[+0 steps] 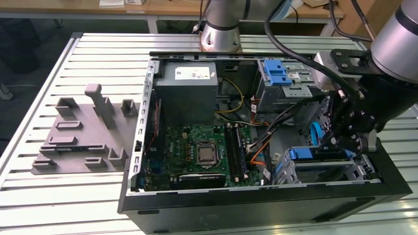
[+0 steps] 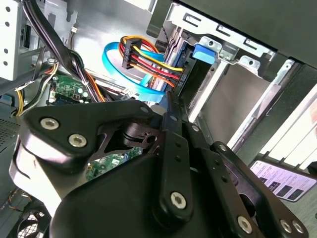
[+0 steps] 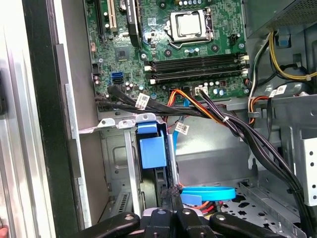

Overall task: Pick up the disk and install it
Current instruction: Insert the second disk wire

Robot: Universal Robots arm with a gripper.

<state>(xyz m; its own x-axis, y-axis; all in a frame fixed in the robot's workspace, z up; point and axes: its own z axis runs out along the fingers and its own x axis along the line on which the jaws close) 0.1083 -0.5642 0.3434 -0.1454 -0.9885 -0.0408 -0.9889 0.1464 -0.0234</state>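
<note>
On the exterior view's left, a grey moulded fixture lies bare on the counter. Further right, inside the open computer case, the disk already sits in its lower bay. The claw, fingers pressed together, rests against its rear edge. Installation looks nearly finished; whether it is fully seated is unclear.

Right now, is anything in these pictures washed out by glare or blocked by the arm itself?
In the exterior view, the slatted table catches bright glare, while the arm's dark wrist covers part of the open computer case. In the second wrist view, the gripper linkage blocks the foreground, with the blue ribbon cable beyond it. In the first wrist view, the motherboard is evenly lit.
</note>
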